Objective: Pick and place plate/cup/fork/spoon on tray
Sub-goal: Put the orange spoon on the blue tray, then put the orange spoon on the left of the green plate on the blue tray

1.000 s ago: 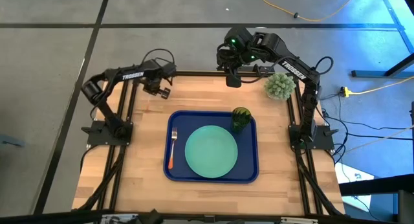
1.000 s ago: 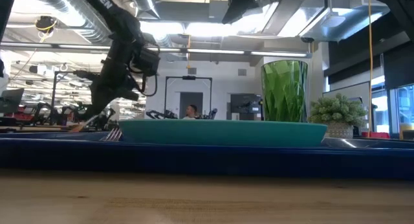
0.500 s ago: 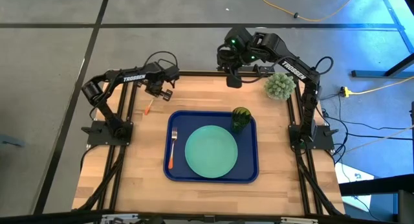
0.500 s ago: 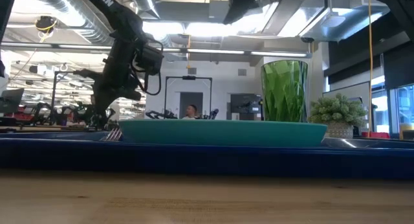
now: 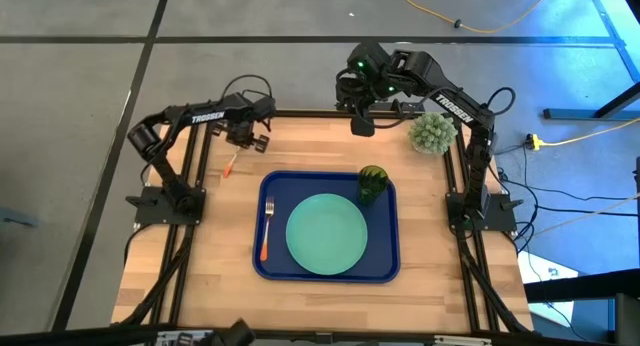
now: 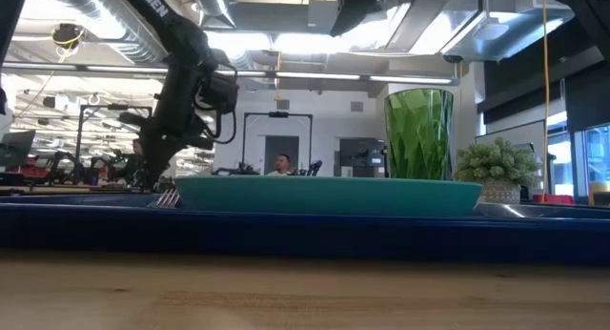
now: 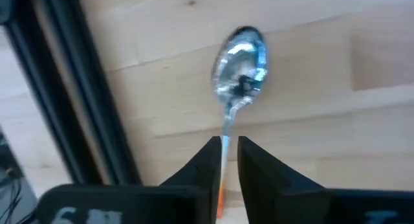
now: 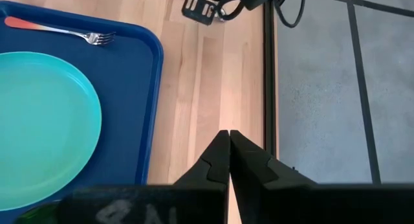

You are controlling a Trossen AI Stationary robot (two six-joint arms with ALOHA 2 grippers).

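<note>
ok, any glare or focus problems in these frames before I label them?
Left wrist view: the spoon bowl throws bright glare, and the image is soft. Low view: ceiling lights blow out, the near wood edge is blurred, and the cup and plate read clearly. High view: even light, blue spill at the far right corner. Right wrist view: sharp on the fork and tray.

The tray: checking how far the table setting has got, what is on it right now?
On the tray: plate, cup, fork. The spoon lies on the table outside it. Anything under the plate is hidden.

Bright even overhead light, glare off ceiling lamps [image 6: 315, 39], blurred bench [image 6: 305, 297] foreground beneath the tray [image 6: 305, 233].
</note>
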